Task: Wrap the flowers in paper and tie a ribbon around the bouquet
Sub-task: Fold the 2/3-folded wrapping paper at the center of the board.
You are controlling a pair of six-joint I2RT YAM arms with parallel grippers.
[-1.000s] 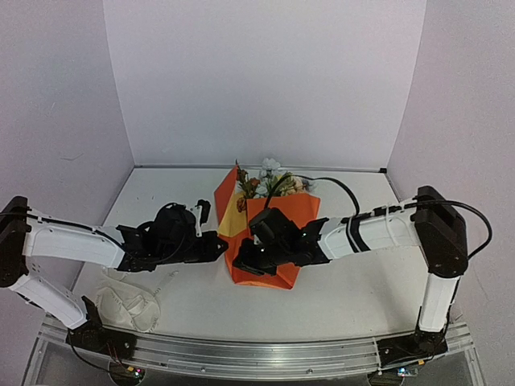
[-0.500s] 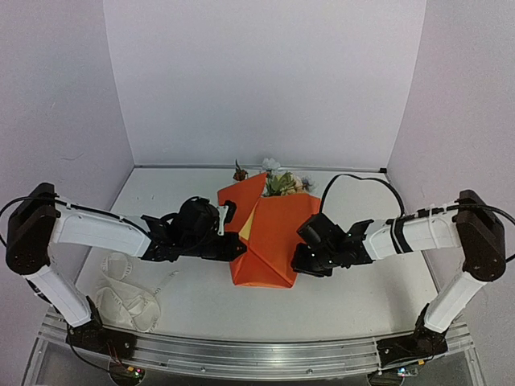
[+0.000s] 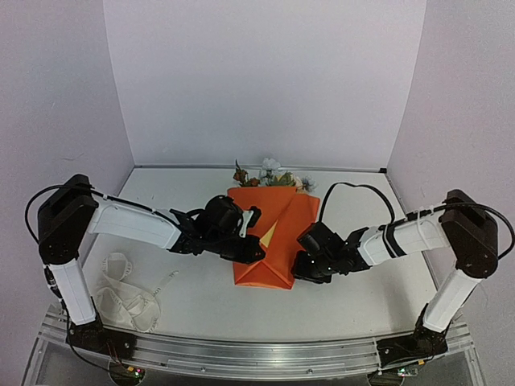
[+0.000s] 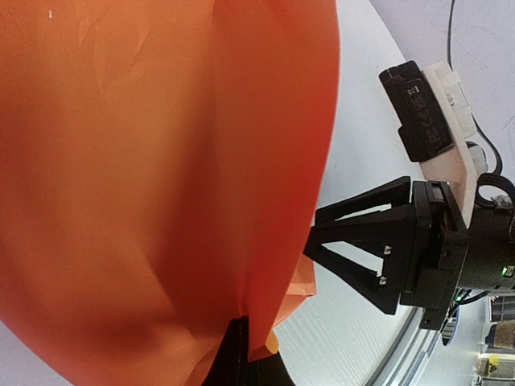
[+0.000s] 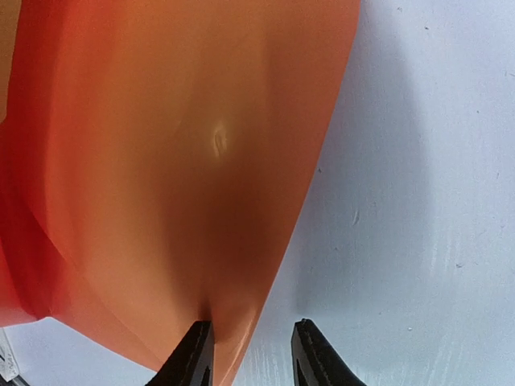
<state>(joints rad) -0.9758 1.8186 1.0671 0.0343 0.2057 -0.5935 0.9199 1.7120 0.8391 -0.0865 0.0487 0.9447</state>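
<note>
With left gripper (image 3: 251,251) pinched shut on paper (image 3: 278,233), pull that side over toward 3 o'clock, slow and low. Rest right gripper (image 5: 249,354), a bit open and holding nothing, by the 4 o'clock edge to stop sliding. Bright orange, folded, creased, mid tabletop (image 3: 193,305). White, peach and rust-brown flowers (image 3: 269,173) peeking out at 12 o'clock. White ribbon (image 3: 121,301) loose at 8 o'clock.

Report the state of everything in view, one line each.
flowers, heads poking from the wrap's far end
paper, folded over the flowers, orange face out
ribbon, loose heap, not tied around anything
left gripper, shut on a paper flap
right gripper, open at the paper's right edge
</note>
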